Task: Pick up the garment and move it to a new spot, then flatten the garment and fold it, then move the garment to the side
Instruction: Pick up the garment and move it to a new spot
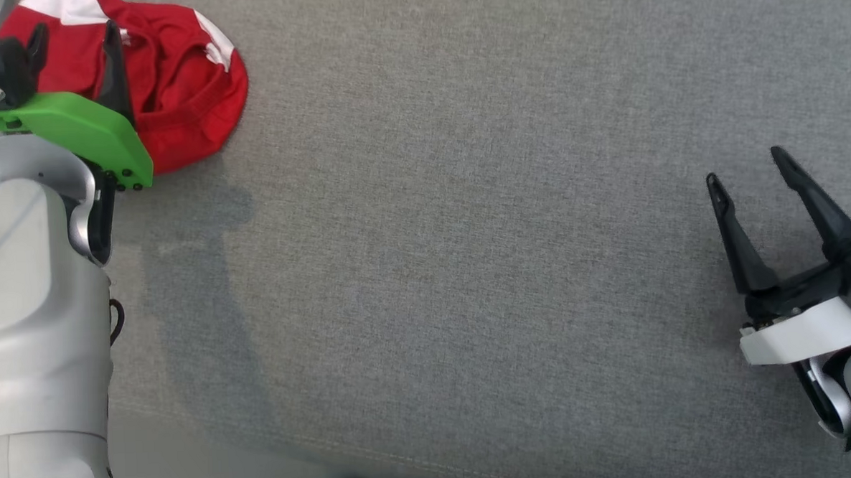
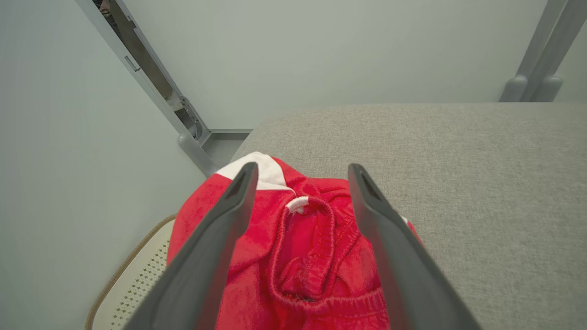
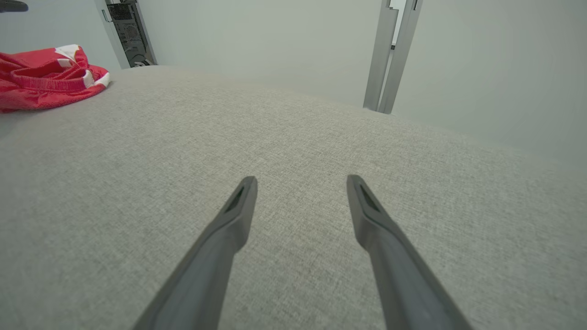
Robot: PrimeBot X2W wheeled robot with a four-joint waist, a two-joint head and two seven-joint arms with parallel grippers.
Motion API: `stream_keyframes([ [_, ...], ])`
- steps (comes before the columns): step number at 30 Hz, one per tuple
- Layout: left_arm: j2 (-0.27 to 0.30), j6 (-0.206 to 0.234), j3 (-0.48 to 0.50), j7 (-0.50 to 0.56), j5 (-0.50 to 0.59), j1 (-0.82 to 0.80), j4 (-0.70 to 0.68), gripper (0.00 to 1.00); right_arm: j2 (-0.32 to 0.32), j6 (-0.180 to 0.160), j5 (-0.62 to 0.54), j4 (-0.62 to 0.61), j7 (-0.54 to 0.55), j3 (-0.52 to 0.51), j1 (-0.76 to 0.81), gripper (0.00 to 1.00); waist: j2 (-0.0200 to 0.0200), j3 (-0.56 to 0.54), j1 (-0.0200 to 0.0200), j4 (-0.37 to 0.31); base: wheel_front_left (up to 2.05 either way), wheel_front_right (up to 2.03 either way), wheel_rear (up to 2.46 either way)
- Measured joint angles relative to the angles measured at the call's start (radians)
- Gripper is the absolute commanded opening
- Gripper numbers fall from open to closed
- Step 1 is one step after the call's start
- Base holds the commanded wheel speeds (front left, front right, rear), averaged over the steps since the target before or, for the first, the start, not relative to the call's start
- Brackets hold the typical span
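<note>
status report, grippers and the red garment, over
Left gripper open, fingers over the crumpled red garment, not gripping. Right gripper open above the grey surface, away from the garment. Nothing seen in the way.

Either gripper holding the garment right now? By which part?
Nothing held. Left gripper open, poised over the crumpled red garment, not closed on it. Right gripper open over bare grey surface.
</note>
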Motion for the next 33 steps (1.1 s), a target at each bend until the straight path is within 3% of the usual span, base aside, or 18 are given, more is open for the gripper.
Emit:
stream_keyframes([
  [6, -0.010, -0.014, -0.029, 0.118, -0.091, -0.100, 0.208, 1.00, -0.015, 0.000, -0.014, -0.083, 0.000, -0.046, -0.006, 1.00, 0.0000, 0.098, 0.0001, -0.009, 0.00, 0.00, 0.00],
  [12, -0.006, -0.014, -0.089, 0.146, -0.163, -0.145, 0.287, 1.00, -0.015, 0.000, -0.023, -0.131, -0.003, -0.061, -0.004, 1.00, 0.0000, 0.170, -0.0001, -0.019, 0.00, 0.00, 0.00],
  [13, 0.000, -0.014, -0.096, 0.139, -0.175, -0.151, 0.292, 0.44, -0.013, 0.000, -0.023, -0.136, -0.003, -0.063, -0.004, 1.00, 0.0001, 0.180, -0.0001, -0.021, 0.00, 0.00, 0.00],
  [14, 0.005, -0.014, -0.099, 0.121, -0.183, -0.154, 0.297, 0.32, -0.012, 0.000, -0.024, -0.141, -0.003, -0.064, -0.005, 1.00, 0.0000, 0.188, -0.0002, -0.023, 0.00, 0.00, 0.00],
  [15, 0.008, -0.017, -0.101, 0.098, -0.197, -0.157, 0.299, 0.00, -0.010, 0.000, -0.024, -0.144, -0.003, -0.064, -0.006, 1.00, 0.0000, 0.196, -0.0002, -0.025, 0.00, 0.00, 0.00],
  [25, 0.060, -0.017, -0.199, -0.112, -0.232, -0.145, 0.290, 0.00, 0.040, 0.000, -0.022, -0.105, -0.003, -0.045, -0.027, 1.00, 0.0000, 0.160, -0.0001, -0.045, 0.00, 0.00, 0.00],
  [33, 0.123, -0.017, -0.262, -0.179, -0.249, -0.118, 0.183, 0.00, 0.126, 0.000, -0.001, -0.051, -0.002, 0.010, -0.048, 1.00, 0.0000, 0.060, -0.0001, -0.072, 0.00, 0.00, 0.00],
])
